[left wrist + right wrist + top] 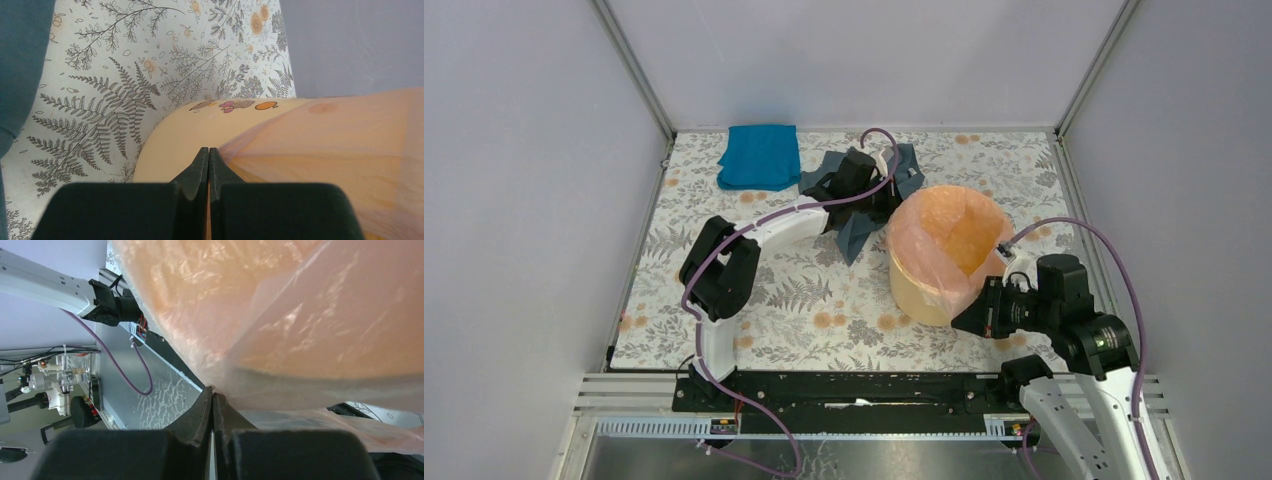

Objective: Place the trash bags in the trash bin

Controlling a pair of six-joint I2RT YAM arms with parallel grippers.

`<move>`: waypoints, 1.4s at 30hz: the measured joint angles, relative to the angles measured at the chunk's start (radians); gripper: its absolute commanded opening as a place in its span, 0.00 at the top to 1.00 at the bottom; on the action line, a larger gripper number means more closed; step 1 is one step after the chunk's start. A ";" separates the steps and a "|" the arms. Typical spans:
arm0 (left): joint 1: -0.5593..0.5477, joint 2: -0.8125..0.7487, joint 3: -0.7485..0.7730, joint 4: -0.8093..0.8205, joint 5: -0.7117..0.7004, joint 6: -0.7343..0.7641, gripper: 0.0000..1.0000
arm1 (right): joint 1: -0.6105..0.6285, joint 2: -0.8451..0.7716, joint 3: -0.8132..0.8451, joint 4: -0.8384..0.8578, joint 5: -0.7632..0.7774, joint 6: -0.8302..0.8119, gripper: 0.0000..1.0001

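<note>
The yellow-orange trash bin (914,290) stands right of centre on the fern-patterned table. The pale-pink trash bag (944,215) is draped over its rim and hangs down inside and outside. My left gripper (886,190) is at the bin's far-left rim. In the left wrist view it (208,149) is shut, and the bag's film (325,145) is drawn to a point at its tips over the bin's wall (175,135). My right gripper (961,318) is at the bin's near-right side. In the right wrist view it (212,390) is shut on the bag's lower edge (280,305).
A grey-blue garment (864,225) lies under my left arm beside the bin, and also shows in the left wrist view (17,60). A bright blue folded cloth (760,155) lies at the back left. Enclosure walls surround the table. A metal rail (854,385) runs along the front.
</note>
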 measured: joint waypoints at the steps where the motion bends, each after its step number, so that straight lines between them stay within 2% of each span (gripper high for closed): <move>1: 0.000 0.000 0.000 0.002 0.000 -0.003 1.00 | 0.000 -0.004 -0.018 0.016 -0.003 0.010 0.95; 3: -0.001 0.000 0.000 0.005 0.000 -0.007 1.00 | 0.000 -0.006 -0.046 0.047 -0.005 0.031 0.90; 7: -0.003 0.000 0.000 0.007 0.004 -0.022 1.00 | 0.000 -0.010 -0.105 0.123 0.003 0.081 0.88; 10: -0.004 0.002 -0.005 0.023 0.005 -0.032 1.00 | 0.000 -0.028 -0.130 0.174 0.070 0.124 0.88; 14: -0.005 0.016 -0.010 0.053 0.006 -0.047 1.00 | 0.000 -0.081 -0.183 0.254 0.191 0.216 0.82; 17: -0.002 0.024 -0.011 0.057 0.006 -0.047 0.82 | 0.001 -0.158 -0.260 0.340 0.245 0.292 0.81; 22: 0.022 0.005 -0.024 0.034 0.002 -0.017 0.42 | 0.001 -0.204 -0.274 0.349 0.322 0.322 0.79; 25: 0.051 -0.055 -0.047 -0.026 0.006 0.009 0.28 | 0.001 -0.229 -0.272 0.344 0.368 0.323 0.76; 30: 0.119 -0.202 -0.089 -0.094 0.008 0.052 0.13 | 0.001 -0.272 -0.272 0.344 0.410 0.338 0.74; 36: 0.269 -0.454 -0.293 -0.078 0.064 0.021 0.04 | 0.001 -0.265 -0.263 0.335 0.426 0.338 0.73; 38: 0.277 -0.513 -0.394 0.027 0.124 -0.051 0.01 | 0.001 -0.258 -0.255 0.335 0.426 0.336 0.73; 42: 0.222 -0.549 -0.652 0.374 0.243 -0.227 0.01 | 0.001 -0.250 -0.246 0.336 0.425 0.332 0.73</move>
